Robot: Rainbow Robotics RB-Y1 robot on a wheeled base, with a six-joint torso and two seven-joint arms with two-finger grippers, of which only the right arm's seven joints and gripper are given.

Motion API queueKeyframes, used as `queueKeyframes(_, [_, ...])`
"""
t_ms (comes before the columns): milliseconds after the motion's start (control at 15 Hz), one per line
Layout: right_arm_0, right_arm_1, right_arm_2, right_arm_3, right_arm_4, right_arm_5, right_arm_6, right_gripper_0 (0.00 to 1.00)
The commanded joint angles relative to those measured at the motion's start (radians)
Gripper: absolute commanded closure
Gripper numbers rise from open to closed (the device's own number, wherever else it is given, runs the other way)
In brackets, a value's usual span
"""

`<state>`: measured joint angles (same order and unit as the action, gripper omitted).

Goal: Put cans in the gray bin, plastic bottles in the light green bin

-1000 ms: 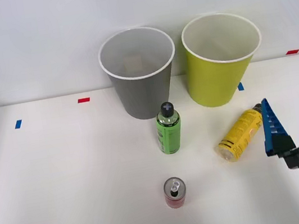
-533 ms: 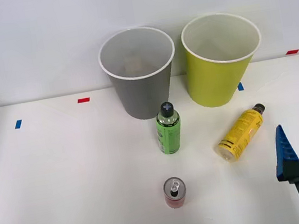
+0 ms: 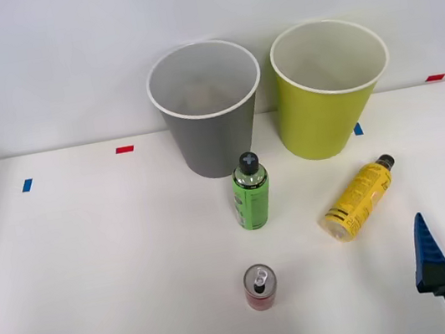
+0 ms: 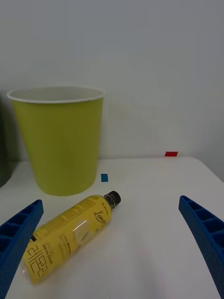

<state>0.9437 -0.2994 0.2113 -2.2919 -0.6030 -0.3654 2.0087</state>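
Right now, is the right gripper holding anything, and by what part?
Nothing is held. The right gripper is open, with the yellow bottle lying ahead, untouched.

Gray bin point(image 3: 209, 122), lime bin point(image 3: 331, 90), yellow black-printed bottle point(image 3: 359, 198), blue ribbed pincer point(image 4: 112, 252).

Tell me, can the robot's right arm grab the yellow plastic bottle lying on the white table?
Probably yes. The right gripper is open, and the yellow plastic bottle lies on its side just ahead of the blue fingers, with nothing between them. The lime bin stands behind it.
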Motion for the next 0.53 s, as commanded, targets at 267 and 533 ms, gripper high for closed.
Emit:
queueKeyframes(267, [-0.008,0.045,0.053,0.207,0.201,-0.152,-0.335,0.00])
queueKeyframes(533, [-0.016,-0.026,0.125,0.316,0.201,-0.326,-0.303,0.00])
